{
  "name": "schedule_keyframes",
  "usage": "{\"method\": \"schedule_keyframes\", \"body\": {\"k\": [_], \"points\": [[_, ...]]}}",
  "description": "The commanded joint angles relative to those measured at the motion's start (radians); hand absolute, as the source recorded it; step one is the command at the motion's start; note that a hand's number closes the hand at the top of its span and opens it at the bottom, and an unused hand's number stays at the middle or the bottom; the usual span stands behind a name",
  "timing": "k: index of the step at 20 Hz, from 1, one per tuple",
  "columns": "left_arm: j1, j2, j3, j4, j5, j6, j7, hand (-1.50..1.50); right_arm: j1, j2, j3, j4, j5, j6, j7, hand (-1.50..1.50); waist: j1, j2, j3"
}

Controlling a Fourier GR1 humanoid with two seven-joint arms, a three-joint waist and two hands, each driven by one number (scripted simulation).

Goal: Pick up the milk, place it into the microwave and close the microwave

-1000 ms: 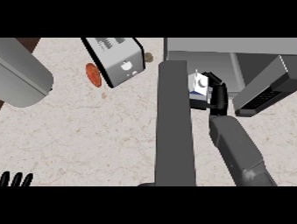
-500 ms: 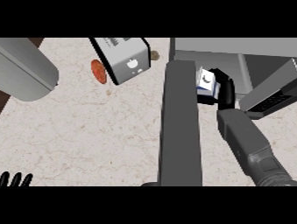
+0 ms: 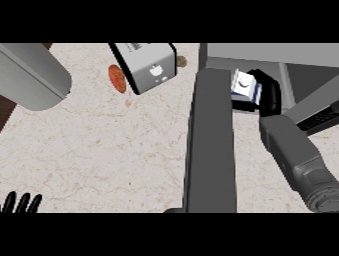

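Head view looks steeply down on a pale, marbled table [image 3: 105,145]. From the lower right edge the right forearm [image 3: 301,160] rises on a slant toward the upper middle, ending in the right hand [image 3: 269,95], black and turned edge-on. Its fingers are curled round the milk [image 3: 243,85], a small white and blue carton that shows on the hand's left side, tilted a little. Hand and carton sit at the mouth of the microwave [image 3: 275,57], the grey box filling the upper right corner; whether the carton rests on the oven floor or hangs above it I cannot tell. The microwave door [image 3: 210,140] stands wide open, seen edge-on as a long dark grey slab running from the oven down to the bottom edge, just left of the forearm.

At the lower left corner the left hand [image 3: 18,204] rests, only its black fingers showing, straight and pointing up, well apart from everything else.

Across the upper part of the table, a silver toaster [image 3: 148,70] lies at an angle near the door's top end, with a reddish round thing [image 3: 116,77] touching its left side. A large grey cylinder-like body [image 3: 24,75] fills the upper left.
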Motion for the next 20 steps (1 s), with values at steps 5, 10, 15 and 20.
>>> {"method": "schedule_keyframes", "body": {"k": [5,10,15,20], "points": [[-0.021,0.001,0.01,0.01,0.009,0.003,0.009,-1.5,-0.027,-0.017,-0.078,-0.029,-0.058,-0.008,-0.087,1.5,0.013,0.009,0.003],[-0.056,0.021,0.023,0.054,0.008,-0.018,0.004,-1.5,-0.058,-0.029,-0.061,-0.002,-0.015,-0.153,-0.088,1.5,0.026,0.018,0.0],[-0.067,0.021,0.017,0.048,0.013,-0.014,0.025,-1.5,-0.096,-0.032,-0.081,-0.002,-0.012,-0.292,-0.064,1.5,0.037,0.02,0.001],[-0.073,0.007,0.001,0.048,-0.001,-0.008,0.019,-1.5,-0.105,-0.059,-0.084,0.009,0.001,-0.317,-0.053,1.5,0.051,0.023,0.002]]}}
